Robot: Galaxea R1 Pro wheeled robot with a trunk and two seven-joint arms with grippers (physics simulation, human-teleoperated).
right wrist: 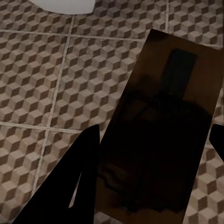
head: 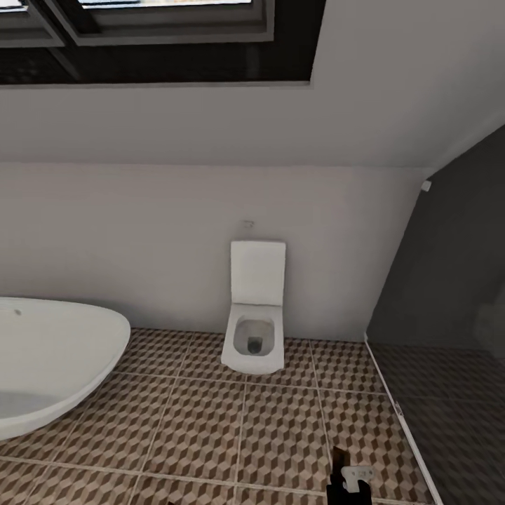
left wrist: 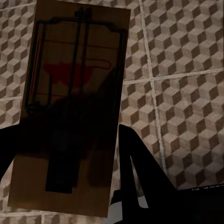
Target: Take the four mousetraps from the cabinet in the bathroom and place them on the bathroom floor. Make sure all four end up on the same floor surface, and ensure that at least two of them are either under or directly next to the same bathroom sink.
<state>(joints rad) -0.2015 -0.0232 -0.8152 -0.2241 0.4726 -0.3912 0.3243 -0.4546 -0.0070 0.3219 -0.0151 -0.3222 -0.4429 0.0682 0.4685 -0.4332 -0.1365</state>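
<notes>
In the left wrist view a brown mousetrap (left wrist: 74,93) with black wire parts and a red mouse print sits between my left gripper's (left wrist: 70,144) dark fingers (left wrist: 140,163), which are shut on it above the cube-patterned bathroom floor (left wrist: 186,56). My right gripper (right wrist: 151,140) is likewise shut on a second, darker mousetrap (right wrist: 163,130), its fingers (right wrist: 79,163) on either side, over the same tiles (right wrist: 46,70). The head view shows the tiled floor (head: 280,421) and a dark piece of my right arm (head: 348,482) at the bottom edge. The cabinet is out of view.
A large white oval bathtub (head: 49,358) stands at the left. A white wall-hung toilet (head: 254,330) is straight ahead against the wall. Smoky glass shower panels (head: 449,280) close off the right. A white fixture edge (right wrist: 65,4) shows near my right gripper.
</notes>
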